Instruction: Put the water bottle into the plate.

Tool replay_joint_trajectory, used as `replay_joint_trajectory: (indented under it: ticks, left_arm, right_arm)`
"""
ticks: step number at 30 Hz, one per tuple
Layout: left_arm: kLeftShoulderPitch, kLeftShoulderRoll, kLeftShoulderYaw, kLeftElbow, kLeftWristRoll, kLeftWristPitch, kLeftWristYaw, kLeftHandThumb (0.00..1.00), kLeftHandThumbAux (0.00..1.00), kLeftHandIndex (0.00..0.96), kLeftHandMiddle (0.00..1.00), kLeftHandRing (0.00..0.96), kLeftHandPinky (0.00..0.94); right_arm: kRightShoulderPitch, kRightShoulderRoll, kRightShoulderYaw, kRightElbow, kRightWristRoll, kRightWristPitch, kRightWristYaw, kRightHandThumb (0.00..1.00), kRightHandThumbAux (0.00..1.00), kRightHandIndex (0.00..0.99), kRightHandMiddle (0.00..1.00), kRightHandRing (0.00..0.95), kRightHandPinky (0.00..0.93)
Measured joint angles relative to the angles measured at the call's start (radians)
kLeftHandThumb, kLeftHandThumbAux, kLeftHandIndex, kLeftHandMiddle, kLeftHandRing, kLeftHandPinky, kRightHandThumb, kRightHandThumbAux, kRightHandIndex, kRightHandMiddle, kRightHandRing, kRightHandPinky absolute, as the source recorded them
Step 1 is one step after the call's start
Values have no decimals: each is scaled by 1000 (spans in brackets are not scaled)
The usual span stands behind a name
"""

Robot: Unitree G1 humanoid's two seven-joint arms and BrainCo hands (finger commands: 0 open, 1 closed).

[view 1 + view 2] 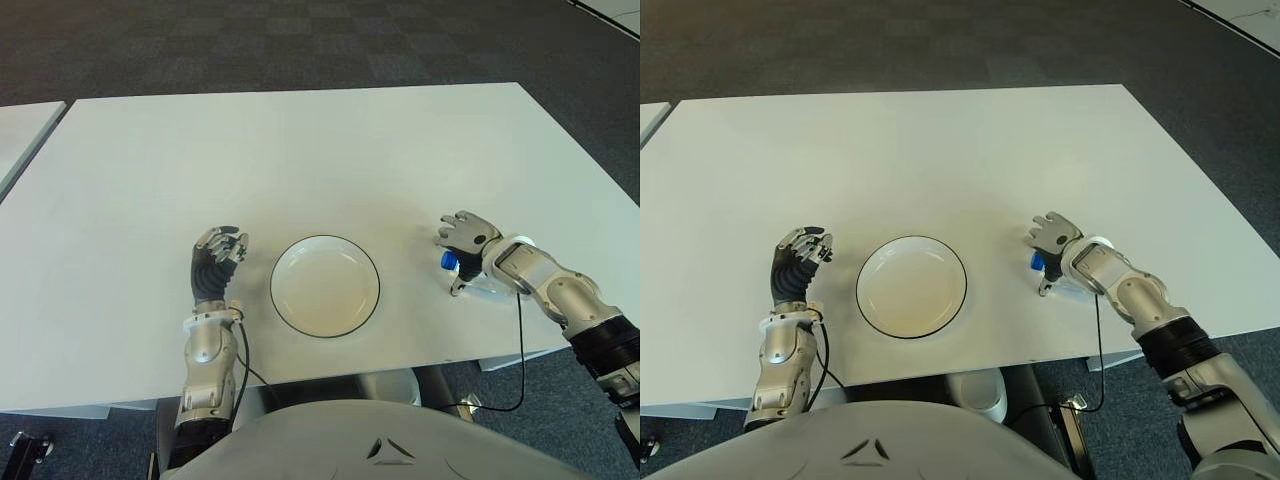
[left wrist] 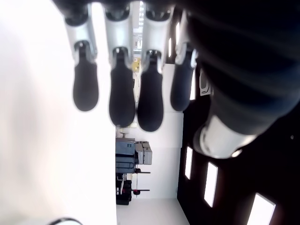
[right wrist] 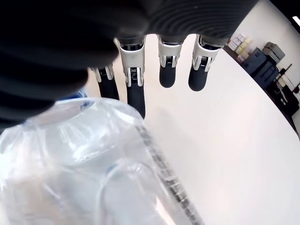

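Note:
A clear water bottle (image 1: pixel 480 287) with a blue cap (image 1: pixel 449 261) lies on its side on the white table (image 1: pixel 300 150), right of the plate. My right hand (image 1: pixel 463 237) hovers over it, palm down, fingers (image 3: pixel 168 70) stretched past the cap and not closed around it. The right wrist view shows the bottle (image 3: pixel 84 164) close under the palm. A white plate (image 1: pixel 325 287) with a dark rim sits empty at the table's front centre. My left hand (image 1: pixel 218 256) stands left of the plate, fingers (image 2: pixel 122 98) relaxed and holding nothing.
The table's front edge runs just below the plate and both forearms. A second white table (image 1: pixel 20 130) borders the far left. Dark carpet (image 1: pixel 300 40) lies beyond the back edge. A black cable (image 1: pixel 521 350) hangs from my right forearm.

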Motion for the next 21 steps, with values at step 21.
replay_joint_trajectory:
  ticks: [21]
  left_arm:
    - [-2,11,19,0,18,0,0,707,712,433,639,629,612]
  right_arm:
    - [-9,-1,2,24,33,28,-40,559,587,54,165,201,298]
